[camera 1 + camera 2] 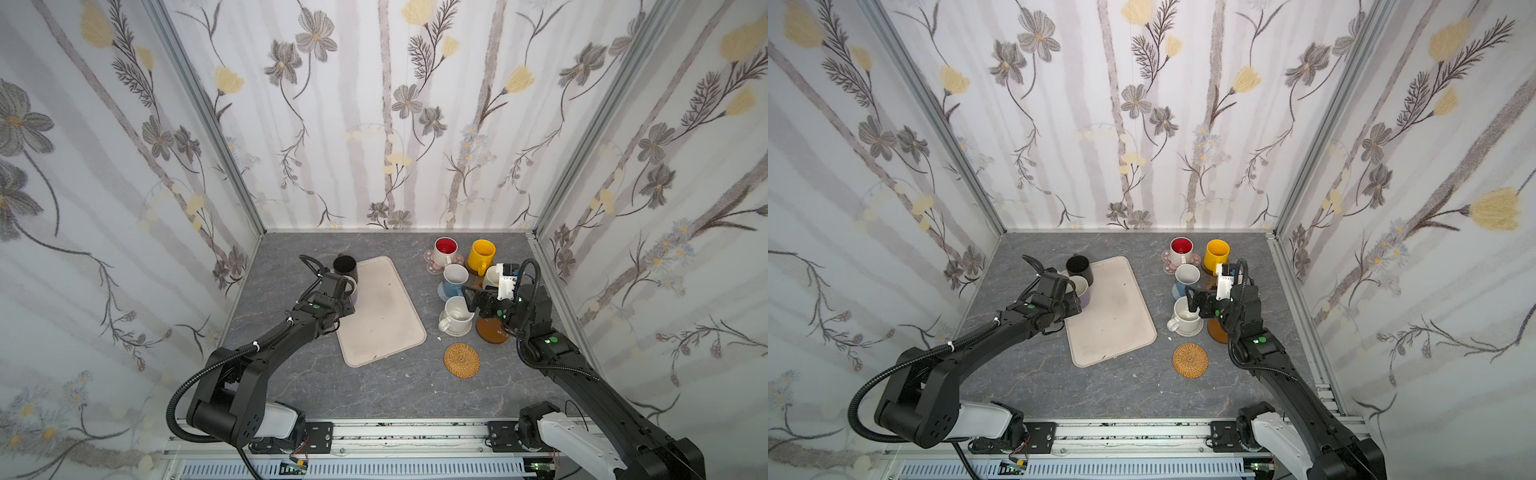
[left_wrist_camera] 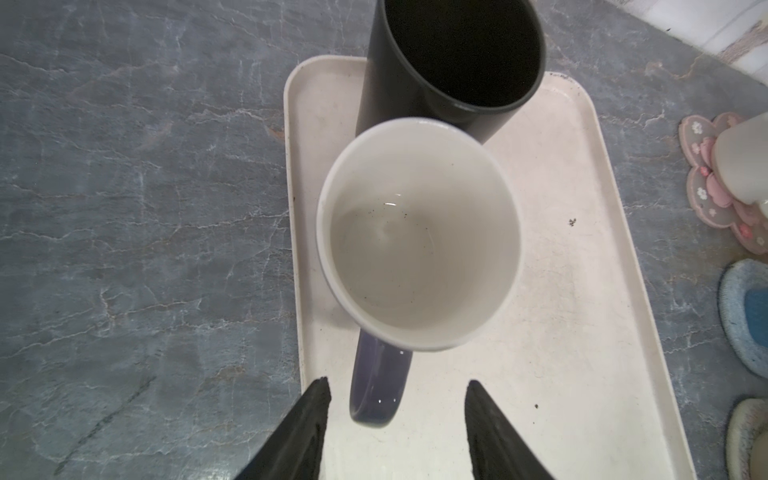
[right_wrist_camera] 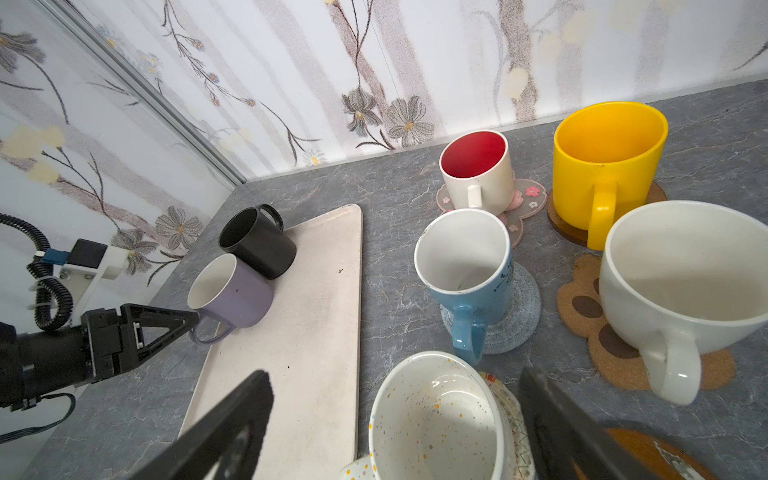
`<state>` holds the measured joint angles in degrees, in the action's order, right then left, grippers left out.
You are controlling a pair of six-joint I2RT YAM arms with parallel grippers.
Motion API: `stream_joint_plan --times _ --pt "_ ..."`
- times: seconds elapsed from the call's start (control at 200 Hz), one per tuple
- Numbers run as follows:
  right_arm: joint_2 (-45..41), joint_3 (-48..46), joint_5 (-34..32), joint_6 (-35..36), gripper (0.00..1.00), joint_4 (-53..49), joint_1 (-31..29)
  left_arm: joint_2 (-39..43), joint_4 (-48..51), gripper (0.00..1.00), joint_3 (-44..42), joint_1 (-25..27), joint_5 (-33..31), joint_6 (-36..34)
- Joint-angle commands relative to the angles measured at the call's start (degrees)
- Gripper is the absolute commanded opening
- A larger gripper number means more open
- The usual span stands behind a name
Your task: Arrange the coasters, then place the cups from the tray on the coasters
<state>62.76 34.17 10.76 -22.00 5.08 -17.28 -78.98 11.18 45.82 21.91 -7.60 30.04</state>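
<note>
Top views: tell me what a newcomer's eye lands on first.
The bright yellow cup on its brown coaster at the far right. Then the pale tray at centre, with the black cup and lavender cup at its far-left corner, the left gripper open astride the lavender cup's handle.

Black mug (image 3: 259,245) and lavender mug (image 3: 235,295) on the tray (image 3: 316,332); left gripper (image 3: 192,322) at the lavender handle; yellow mug (image 3: 609,166) on a brown coaster (image 3: 559,226).

Lavender cup (image 2: 415,232) and black cup (image 2: 457,54) upright on tray (image 2: 561,316)
</note>
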Motion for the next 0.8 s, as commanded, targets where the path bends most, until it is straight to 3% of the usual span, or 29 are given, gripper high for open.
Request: stream_joint_plan --times 0.0,0.415,0.794 --pt "0.17 0.29 0.53 0.07 0.93 1.83 -0.25 1.91 0.07 0.52 -0.58 0.02 -1.46 0.74" --pt "0.85 1.93 0.04 0.99 0.93 -0.48 -1.41 -2.81 0.07 0.49 0.20 0.06 0.09 1.07" --pt "1.02 3.08 -0.39 1.43 0.93 -2.09 -2.06 -10.73 -0.71 0.22 5.63 4.54 -0.74 2.99"
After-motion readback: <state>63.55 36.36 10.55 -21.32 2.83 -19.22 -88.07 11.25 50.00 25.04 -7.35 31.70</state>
